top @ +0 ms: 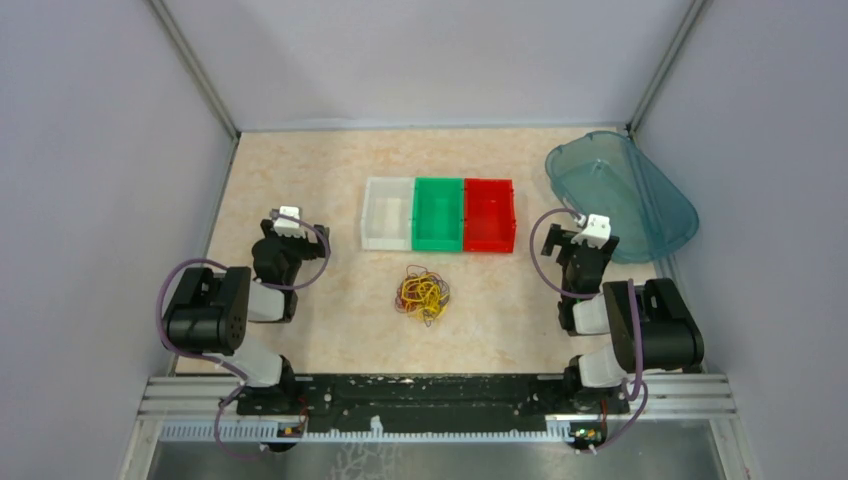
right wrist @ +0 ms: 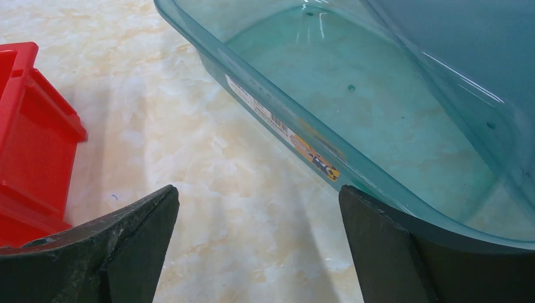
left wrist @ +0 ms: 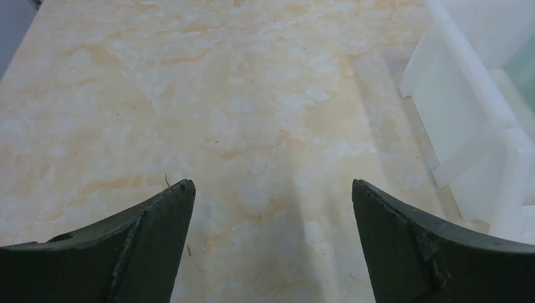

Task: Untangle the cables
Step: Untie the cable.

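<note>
We had the top camera fixed high up, back on the near side of the row of bins [top: 438, 214], looking steeply down on the whole worktop [top: 300, 180]. The left wrist camera sat low and close, left of that row, facing out between its own jaws and sharing the white bin [left wrist: 467, 113] with the top view. The right wrist camera, equally low, right of the row, shared the red bin [right wrist: 31, 126] and teal tub [right wrist: 378, 113].

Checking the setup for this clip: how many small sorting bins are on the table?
3, in a row beyond the cables: white bin left, green bin middle, red bin right. The big teal tub is not counted. None appears hidden.
</note>
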Robot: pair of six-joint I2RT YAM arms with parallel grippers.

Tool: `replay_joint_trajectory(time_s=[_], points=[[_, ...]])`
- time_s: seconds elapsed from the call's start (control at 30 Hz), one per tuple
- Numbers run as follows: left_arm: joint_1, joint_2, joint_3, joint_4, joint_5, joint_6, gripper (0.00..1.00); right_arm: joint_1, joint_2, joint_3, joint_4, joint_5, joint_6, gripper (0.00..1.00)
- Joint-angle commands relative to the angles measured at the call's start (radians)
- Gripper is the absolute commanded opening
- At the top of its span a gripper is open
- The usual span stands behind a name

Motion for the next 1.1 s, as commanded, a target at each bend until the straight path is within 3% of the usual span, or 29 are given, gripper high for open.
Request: replay_joint_trajectory(time_s=[0.0,0.5,0.57,0.67,0.77,0.97,1.07], points=[[-0.004,-0.002,-0.004,0.022,-0.004,0.004,0.99,0.004,-0.011,0.024,0.051,-0.006,-0.011,0.99],[-0.003,-0.031,-0.003,0.018,0.023,0.006,1.00,0.003,-0.036,0.034,0.002,0.057,0.018,0.99],[-0.003,-0.088,0.035,-0.109,0.061,0.023,1.00,0.007,-0.106,0.100,-0.176,0.096,0.018,0.99],[-0.004,-0.173,0.154,-0.449,0.179,0.098,1.00,0.009,-0.170,0.332,-0.653,0.156,0.022,0.99],[-0.003,-0.212,0.241,-0.663,0.206,0.122,1.00,0.009,-0.194,0.466,-0.907,0.206,0.069,0.99],[-0.002,-0.309,0.358,-0.918,0.257,0.138,1.00,0.006,-0.487,0.340,-0.812,0.119,0.338,0.99],[-0.002,-0.341,0.430,-1.058,0.341,0.129,1.00,0.001,-0.562,0.332,-0.848,-0.064,0.419,0.99]])
